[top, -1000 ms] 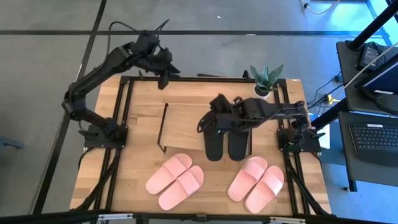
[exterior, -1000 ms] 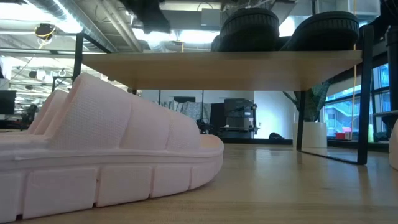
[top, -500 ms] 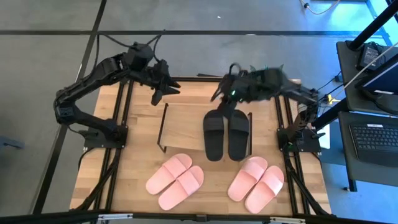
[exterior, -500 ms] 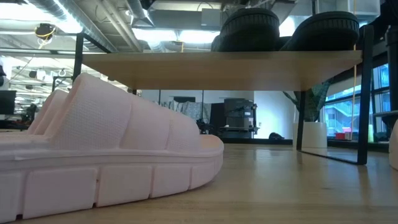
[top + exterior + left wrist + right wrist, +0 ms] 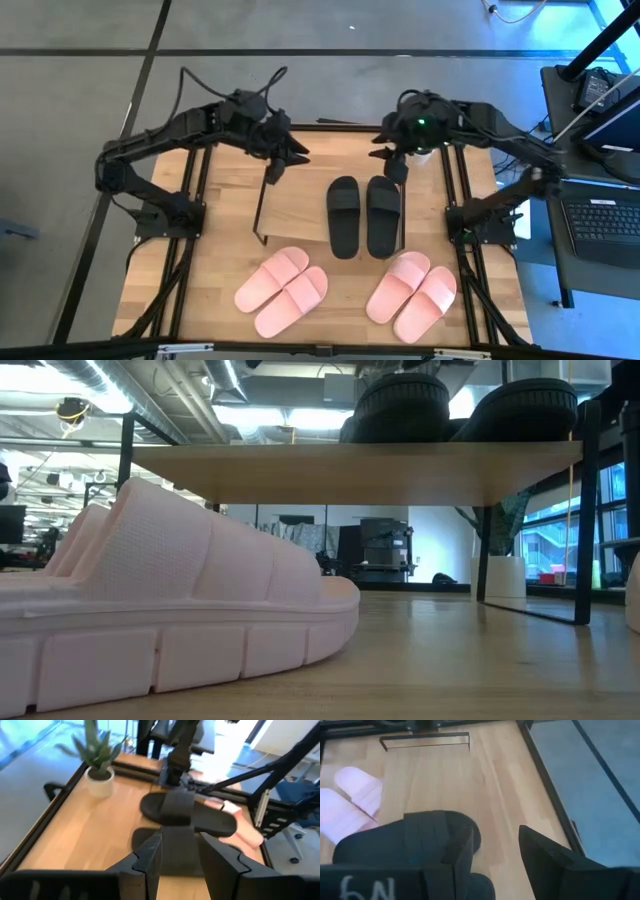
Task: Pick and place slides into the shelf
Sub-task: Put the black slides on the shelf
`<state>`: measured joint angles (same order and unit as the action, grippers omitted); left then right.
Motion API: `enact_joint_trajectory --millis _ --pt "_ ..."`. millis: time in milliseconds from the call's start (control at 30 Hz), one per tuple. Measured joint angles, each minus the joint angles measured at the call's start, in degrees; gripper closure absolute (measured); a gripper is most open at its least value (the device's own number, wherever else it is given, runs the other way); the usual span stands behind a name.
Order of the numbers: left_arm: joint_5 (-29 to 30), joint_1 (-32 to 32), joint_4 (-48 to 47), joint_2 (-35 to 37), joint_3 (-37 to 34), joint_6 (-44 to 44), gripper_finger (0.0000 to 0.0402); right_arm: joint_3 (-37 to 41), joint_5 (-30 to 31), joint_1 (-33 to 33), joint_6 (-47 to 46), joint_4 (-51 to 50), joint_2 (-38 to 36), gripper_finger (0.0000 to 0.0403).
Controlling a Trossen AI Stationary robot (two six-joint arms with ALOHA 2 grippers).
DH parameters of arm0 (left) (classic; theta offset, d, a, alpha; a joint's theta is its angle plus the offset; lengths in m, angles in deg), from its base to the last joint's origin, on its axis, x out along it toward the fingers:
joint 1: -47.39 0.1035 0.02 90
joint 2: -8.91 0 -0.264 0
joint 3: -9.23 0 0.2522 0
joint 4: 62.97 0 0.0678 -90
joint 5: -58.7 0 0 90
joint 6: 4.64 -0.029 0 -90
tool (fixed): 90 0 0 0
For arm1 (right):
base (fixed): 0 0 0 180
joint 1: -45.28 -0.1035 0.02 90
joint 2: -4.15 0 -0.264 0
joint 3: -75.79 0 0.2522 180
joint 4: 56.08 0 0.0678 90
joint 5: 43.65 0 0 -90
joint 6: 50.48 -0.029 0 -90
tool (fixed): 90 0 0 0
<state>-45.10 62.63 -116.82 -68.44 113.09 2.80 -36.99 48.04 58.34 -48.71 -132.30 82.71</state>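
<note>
**Two black slides sitting on the shelf, four pink ones waiting on the worktop**

Two matte black open-toe slide sandals (image 5: 364, 215) are lying side by side on the right part of the low shelf (image 5: 296, 200), a light wood board on thin black wire legs. Seen level from the worktop's edge, they are showing as dark humps (image 5: 460, 405) above the board's underside (image 5: 350, 465).

Four light pink slides are resting on the wooden worktop (image 5: 220, 255) in front of the shelf: one pair (image 5: 282, 291) toward the left, the other pair (image 5: 412, 295) toward the right, each pair touching along its length. One pink slide (image 5: 170, 610) is filling the near part of the low picture.

The left tool (image 5: 283, 160) is hovering over the shelf's back left corner, its fingers (image 5: 150, 857) standing apart and holding nothing. The right tool (image 5: 393, 162) is hanging just beyond the toe ends of the black pair, beside a small potted green plant in a white pot (image 5: 98, 767); its fingers (image 5: 540, 855) are also standing apart with nothing between them.
</note>
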Motion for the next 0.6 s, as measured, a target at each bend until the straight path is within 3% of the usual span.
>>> enact_joint_trajectory --millis 367,600 --pt "0.8 -5.1 2.5 -0.2 0.0 0.0 0.0282 26.9 -0.5 1.9 -7.3 11.9 -25.6 0.0243" --pt "11.8 -9.6 -5.4 -3.3 0.0 0.1 0.0282 37.5 -0.5 1.5 -12.8 17.9 -38.2 0.0243"
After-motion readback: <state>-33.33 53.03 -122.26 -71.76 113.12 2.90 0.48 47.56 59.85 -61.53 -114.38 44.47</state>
